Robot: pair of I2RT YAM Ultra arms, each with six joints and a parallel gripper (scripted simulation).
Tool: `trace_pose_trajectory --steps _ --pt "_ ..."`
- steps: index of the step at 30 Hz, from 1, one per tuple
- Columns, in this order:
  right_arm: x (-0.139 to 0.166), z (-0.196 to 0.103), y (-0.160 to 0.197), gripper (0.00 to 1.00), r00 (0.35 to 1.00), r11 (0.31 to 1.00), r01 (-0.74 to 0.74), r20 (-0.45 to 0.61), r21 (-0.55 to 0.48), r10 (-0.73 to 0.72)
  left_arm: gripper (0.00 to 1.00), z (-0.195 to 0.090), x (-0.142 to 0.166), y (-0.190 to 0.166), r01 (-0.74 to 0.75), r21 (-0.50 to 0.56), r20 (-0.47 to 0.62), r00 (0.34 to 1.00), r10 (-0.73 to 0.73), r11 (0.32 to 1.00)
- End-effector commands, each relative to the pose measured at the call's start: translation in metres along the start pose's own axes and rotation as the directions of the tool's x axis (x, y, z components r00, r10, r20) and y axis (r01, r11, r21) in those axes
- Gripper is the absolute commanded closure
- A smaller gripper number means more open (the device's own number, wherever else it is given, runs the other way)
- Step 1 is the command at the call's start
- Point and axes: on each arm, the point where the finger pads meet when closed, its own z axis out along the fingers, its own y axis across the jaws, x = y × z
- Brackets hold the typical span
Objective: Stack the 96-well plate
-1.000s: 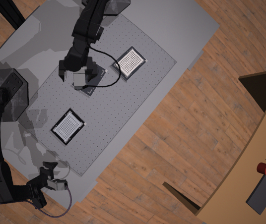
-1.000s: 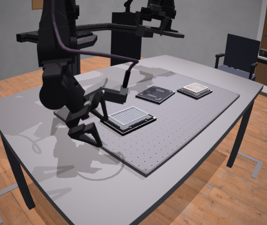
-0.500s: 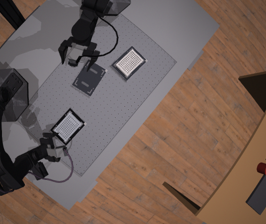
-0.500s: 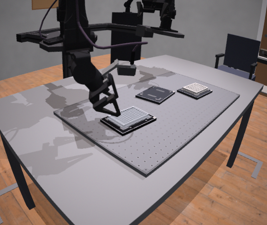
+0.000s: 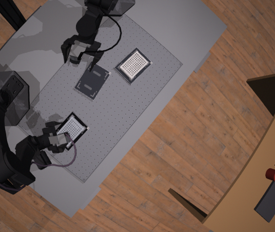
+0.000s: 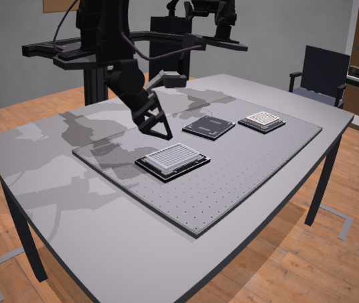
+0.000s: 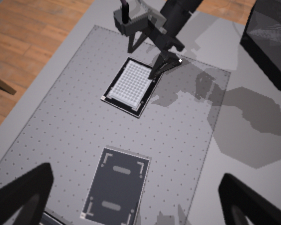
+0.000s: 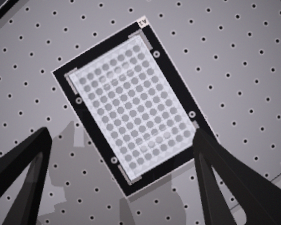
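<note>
Worked from the arms' side of the bench (image 5: pixel 188 23) (image 6: pixel 112 231), left to right. Furthest left, beyond the left tool (image 5: pixel 78 66) (image 6: pixel 203 20) (image 7: pixel 137 175) and well apart from it, was nest N2 (image 5: pixel 130 80) (image 6: pixel 265 130). An off-white 96-well plate (image 5: pixel 134 65) (image 6: pixel 263 118) sat in it, wells up, nothing stacked on top.

The left tool stood wide open and held nothing. I had it raised above the bench, near the dark middle nest (image 5: pixel 93 80) (image 6: pixel 209 125) (image 7: pixel 116 186), which carried no plate; its slots and corner brackets showed plainly.

Right of that, I had the right tool (image 5: pixel 54 137) (image 6: pixel 166 135) (image 7: pixel 139 65) (image 8: pixel 122 134) above nest N1 (image 5: pixel 81 135) (image 6: pixel 170 176) (image 7: pixel 147 98) (image 8: pixel 95 130), pointing down. It was also open wide, with nothing gripped. Below it lay the task's plate, a pale, translucent 96-well plate (image 5: pixel 73 127) (image 6: pixel 173 157) (image 7: pixel 130 83) (image 8: pixel 135 106), between the nest's corner brackets. In the wrist view the plate ran askew to the fingers, and one fingertip overlapped its edge. The nest's A1 label faced away from the tool.
</note>
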Motion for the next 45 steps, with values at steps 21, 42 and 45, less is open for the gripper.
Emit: trace_pose_trajectory --steps 21,42,45 --pt "-0.004 0.002 0.005 0.00 1.000 1.000 0.009 0.020 0.015 -0.010 0.00 -0.005 -0.014 -0.001 -0.008 0.001 0.050 0.999 0.008 1.000" --pt "0.017 0.005 0.003 0.00 0.845 0.955 0.254 -0.446 -0.151 -0.295 0.00 -0.005 -0.014 -0.001 -0.008 0.001 0.050 0.999 0.008 1.000" --pt "0.019 0.010 0.003 0.00 0.749 0.921 0.317 -0.537 -0.226 -0.389 0.00 -0.005 -0.014 -0.001 -0.008 0.001 0.050 0.999 0.008 1.000"
